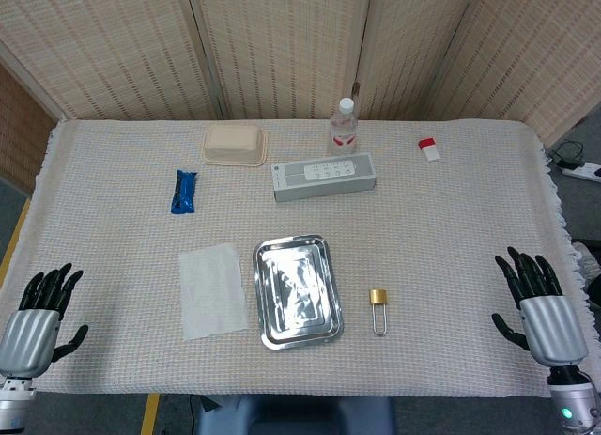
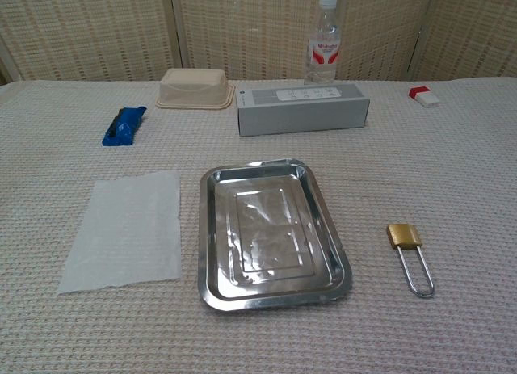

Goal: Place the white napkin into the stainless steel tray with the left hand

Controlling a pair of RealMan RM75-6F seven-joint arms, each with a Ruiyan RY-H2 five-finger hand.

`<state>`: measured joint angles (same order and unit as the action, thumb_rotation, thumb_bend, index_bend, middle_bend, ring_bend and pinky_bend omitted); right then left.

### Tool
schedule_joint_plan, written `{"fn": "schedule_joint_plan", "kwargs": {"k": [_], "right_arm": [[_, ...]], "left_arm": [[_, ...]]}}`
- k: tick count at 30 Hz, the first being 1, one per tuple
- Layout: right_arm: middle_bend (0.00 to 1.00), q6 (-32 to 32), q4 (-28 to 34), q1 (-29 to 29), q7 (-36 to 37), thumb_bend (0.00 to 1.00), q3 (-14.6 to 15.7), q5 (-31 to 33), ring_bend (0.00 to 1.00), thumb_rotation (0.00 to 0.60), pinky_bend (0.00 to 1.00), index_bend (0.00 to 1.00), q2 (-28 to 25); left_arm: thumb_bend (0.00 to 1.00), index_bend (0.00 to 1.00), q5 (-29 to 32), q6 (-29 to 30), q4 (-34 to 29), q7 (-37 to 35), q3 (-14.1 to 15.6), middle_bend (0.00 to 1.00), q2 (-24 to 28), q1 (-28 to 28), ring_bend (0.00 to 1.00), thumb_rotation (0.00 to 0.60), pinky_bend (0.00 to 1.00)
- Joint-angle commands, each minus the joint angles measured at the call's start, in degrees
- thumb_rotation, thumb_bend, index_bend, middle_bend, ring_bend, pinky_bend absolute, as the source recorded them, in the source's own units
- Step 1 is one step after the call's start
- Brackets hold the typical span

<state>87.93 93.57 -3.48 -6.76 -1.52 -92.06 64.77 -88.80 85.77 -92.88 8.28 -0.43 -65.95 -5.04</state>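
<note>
The white napkin (image 1: 213, 289) (image 2: 124, 229) lies flat on the cloth, just left of the stainless steel tray (image 1: 268, 313) (image 2: 212, 261), which holds nothing. My left hand (image 1: 39, 313) hovers at the table's near left corner, well left of the napkin, fingers spread and holding nothing. At the near right edge my right hand (image 1: 537, 303) is likewise spread and empty. Neither hand shows in the chest view.
A brass padlock (image 1: 378, 305) (image 2: 409, 254) lies right of the tray. Further back are a blue wrapper (image 1: 184, 191) (image 2: 123, 124), a beige container (image 1: 234, 145) (image 2: 193, 88), a grey box (image 1: 324, 177) (image 2: 302, 108), a water bottle (image 1: 344, 128) (image 2: 323, 49) and a red-and-white item (image 1: 429, 148) (image 2: 423, 96).
</note>
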Motion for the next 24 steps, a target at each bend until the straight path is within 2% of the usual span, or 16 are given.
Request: {"fn": "schedule_joint_plan", "kwargs": {"k": [1, 5, 8, 10, 11, 12, 13, 14, 15, 16, 18, 20, 24], "right_arm": [[0.00, 0.11, -0.04, 0.02, 0.17, 0.32, 0.03, -0.18, 0.00, 0.600, 0.00, 0.00, -0.01], [0.00, 0.62, 0.12, 0.30, 0.90, 0.32, 0.10, -0.38, 0.00, 0.600, 0.00, 0.00, -0.36], [0.00, 1.26, 0.17, 0.56, 1.60, 0.32, 0.07, -0.62, 0.00, 0.600, 0.00, 0.00, -0.66], [0.00, 1.19, 0.16, 0.56, 2.07, 0.32, 0.12, -0.67, 0.00, 0.600, 0.00, 0.00, -0.84], [0.00, 1.05, 0.15, 0.50, 2.30, 0.32, 0.15, -0.69, 0.00, 0.600, 0.00, 0.00, -0.90], [0.00, 0.92, 0.12, 0.42, 2.48, 0.32, 0.16, -0.73, 0.00, 0.600, 0.00, 0.00, -0.91], [0.00, 0.82, 0.02, 0.29, 2.66, 0.32, 0.17, -0.92, 0.00, 0.600, 0.00, 0.00, -0.89], [0.00, 0.77, -0.18, 0.08, 3.05, 0.32, 0.15, -1.28, 0.00, 0.600, 0.00, 0.00, -0.81], [0.00, 0.80, -0.34, -0.02, 3.28, 0.32, 0.08, -1.41, 0.00, 0.600, 0.00, 0.00, -0.69], [0.00, 0.88, -0.60, -0.11, 3.29, 0.32, -0.05, -1.49, 0.00, 0.600, 0.00, 0.00, -0.46], [0.00, 0.85, -0.87, -0.22, 3.05, 0.32, -0.12, -1.55, 0.00, 0.600, 0.00, 0.00, -0.11], [0.00, 0.66, -1.08, -0.34, 3.19, 0.32, -0.02, -1.71, 0.00, 0.600, 0.00, 0.00, 0.13], [0.00, 0.22, -1.04, -0.56, 4.43, 0.32, 0.34, -2.12, 0.00, 0.600, 0.00, 0.00, -0.30]], "left_arm": [[0.35, 0.09, -0.04, -0.83, -0.16, -0.32, 0.29, 0.05, 0.23, -0.31, 0.01, 0.600, 0.00], [0.35, 0.09, -0.64, -1.75, 0.47, -0.46, 0.50, 0.05, -0.31, -0.93, 0.01, 0.600, 0.00], [0.35, 0.09, -3.05, -2.74, 2.15, -4.11, 1.13, 0.05, -1.18, -2.14, 0.01, 0.600, 0.00], [0.35, 0.10, -5.78, -2.90, 5.32, -6.95, 1.58, 0.10, -2.54, -3.31, 0.04, 0.600, 0.05], [0.35, 0.11, -7.13, -2.48, 7.14, -7.83, 1.53, 0.16, -3.42, -3.86, 0.08, 0.600, 0.09], [0.35, 0.18, -8.67, -1.46, 9.71, -8.06, 1.20, 0.33, -4.72, -4.42, 0.18, 0.600, 0.19], [0.32, 0.29, -10.21, -0.87, 12.61, -7.77, 1.15, 0.57, -6.05, -5.03, 0.37, 0.600, 0.40], [0.30, 0.36, -11.83, -0.68, 16.13, -7.33, 1.30, 0.71, -7.68, -5.84, 0.48, 0.600, 0.52], [0.26, 0.43, -12.96, -0.66, 18.54, -7.15, 1.47, 0.87, -8.89, -6.49, 0.64, 0.600, 0.71], [0.24, 0.45, -14.42, -0.39, 21.59, -7.83, 1.66, 0.94, -10.52, -7.40, 0.73, 0.600, 0.80], [0.22, 0.48, -16.38, 0.98, 26.80, -10.62, 1.73, 1.00, -13.31, -8.71, 0.84, 0.600, 0.90], [0.22, 0.51, -18.01, 2.27, 33.80, -14.00, 2.27, 1.00, -16.61, -9.83, 0.93, 0.600, 0.98], [0.20, 0.53, -19.43, 4.91, 45.39, -19.60, 2.99, 1.00, -22.63, -11.18, 0.97, 0.600, 1.00]]}}
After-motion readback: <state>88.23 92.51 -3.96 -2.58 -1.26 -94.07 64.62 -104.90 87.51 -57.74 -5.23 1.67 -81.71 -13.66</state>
